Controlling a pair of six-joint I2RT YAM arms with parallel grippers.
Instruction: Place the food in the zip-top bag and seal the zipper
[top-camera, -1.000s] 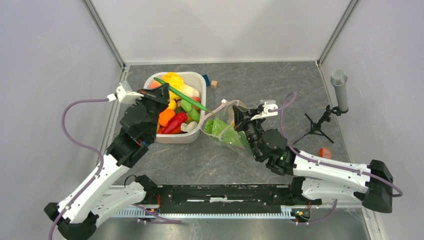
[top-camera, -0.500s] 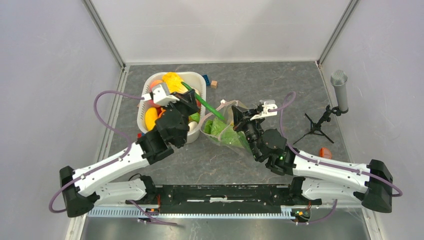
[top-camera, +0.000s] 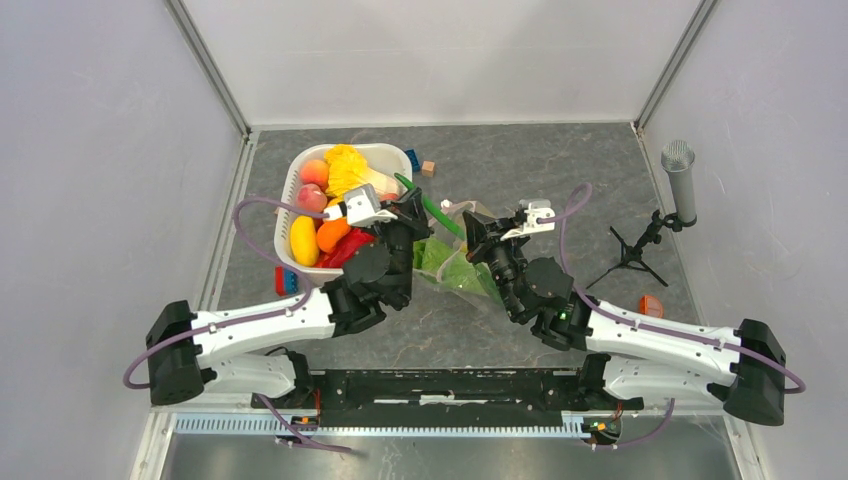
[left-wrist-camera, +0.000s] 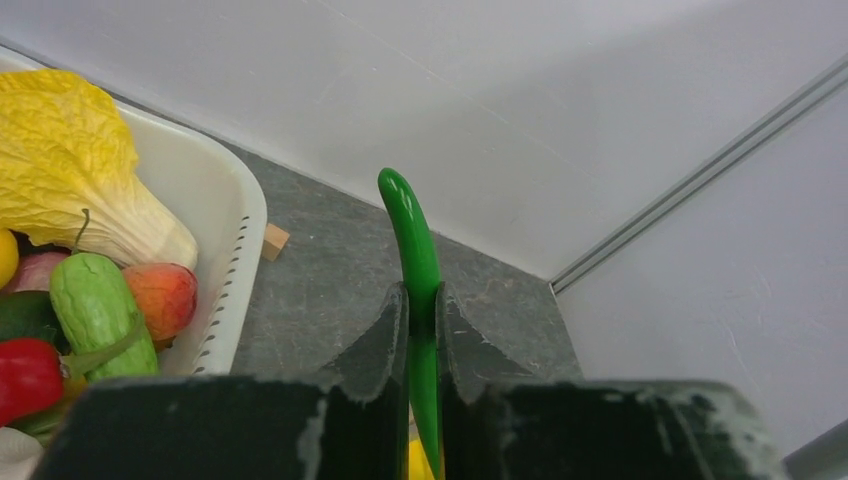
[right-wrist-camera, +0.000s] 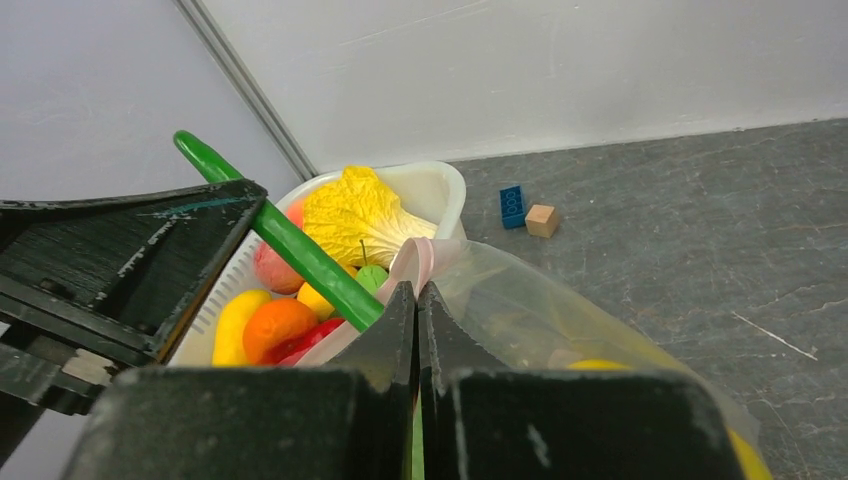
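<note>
Green pepper (left-wrist-camera: 412, 225) pinched in the left gripper (left-wrist-camera: 422, 300) — tip poking past its jaws.
Right gripper (right-wrist-camera: 417, 298) clamps the zip-top bag (right-wrist-camera: 560, 320) by its pink zipper (right-wrist-camera: 412, 262); white tub (left-wrist-camera: 225, 200) of food (left-wrist-camera: 70, 170) sits left of the left gripper.

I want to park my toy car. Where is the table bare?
The table is bare at the back, between the wooden block and the microphone, and at the front, between the left arm and right arm, before the zip-top bag. It is crowded between the white tub and the bag: the left pincer is there.
</note>
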